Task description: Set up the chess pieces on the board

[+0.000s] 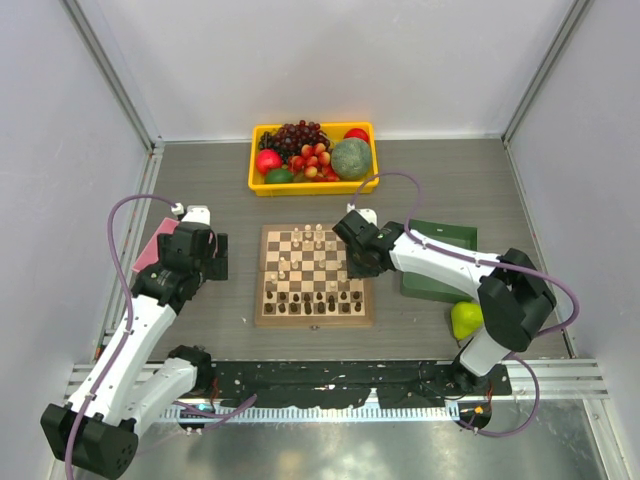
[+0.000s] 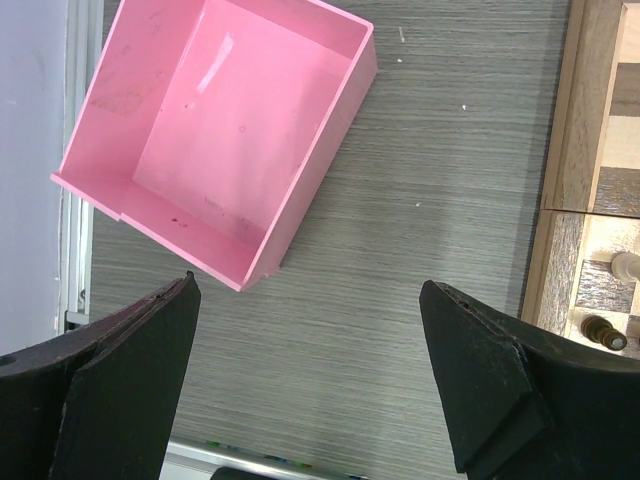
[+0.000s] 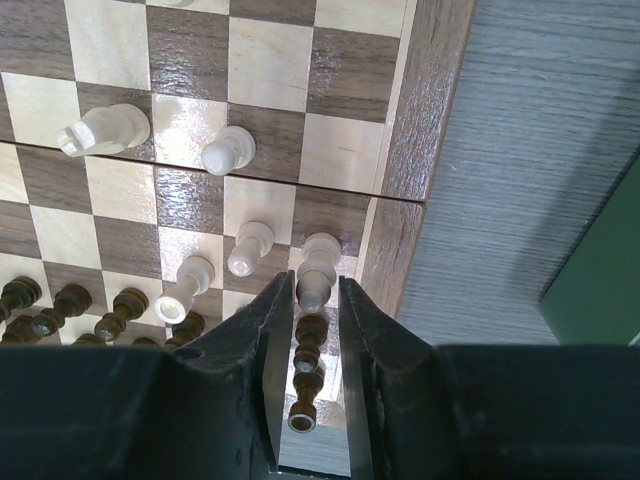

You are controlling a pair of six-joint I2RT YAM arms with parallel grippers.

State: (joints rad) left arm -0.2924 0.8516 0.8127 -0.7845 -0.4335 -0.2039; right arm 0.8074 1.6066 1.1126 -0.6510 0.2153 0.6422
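Chess pieces point(image 3: 228, 150), turned wood, dot checkered board point(image 3: 270, 50).

I'm seeing left arm point(image 1: 150, 320) sitting out left, left gripper point(image 2: 308, 290) jaws gaping wide. Right arm point(image 1: 440, 262) is reaching inward, right gripper point(image 3: 315, 285) pointing down, jaws showing a narrow slit.

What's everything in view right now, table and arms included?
board: one, brown checkered, table centre
chess pieces: many, cream and dark brown, on the board
yellow tray: one, far side, holding mixed fruit
pink tray: one, empty, left of board
green tray: one, right of board
green fruit: one, beside the right arm
left gripper: black, open, over bare table
right gripper: black, closing on a cream piece at the board's edge
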